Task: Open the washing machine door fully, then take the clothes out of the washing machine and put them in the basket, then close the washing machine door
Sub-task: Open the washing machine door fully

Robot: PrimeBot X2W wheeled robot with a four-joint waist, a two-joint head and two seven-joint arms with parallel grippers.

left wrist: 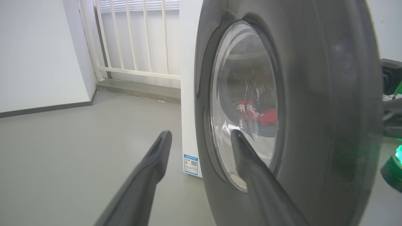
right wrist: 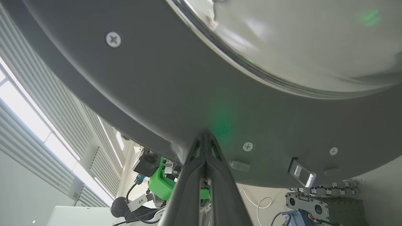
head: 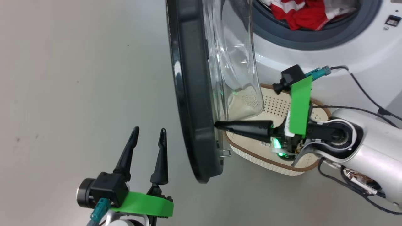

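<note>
Right claw (head: 219, 125) braced on the washing machine door (head: 191, 94)

Its fingers are pressed together, tips on the door's inner rim, likely to swing it fully open; the left claw (head: 149, 130) at 7 o'clock hangs spread apart beside the outer face, holding nothing; the basket (head: 251, 154) at 4 o'clock looks empty; red-and-white clothes (head: 301, 14) lie in the washing machine (head: 361, 47) at 1 o'clock.

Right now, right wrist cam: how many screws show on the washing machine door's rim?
3 screws: one upper left, one just right of the right tool at, one further right above the latch. More may be hidden beyond the frame.
</note>
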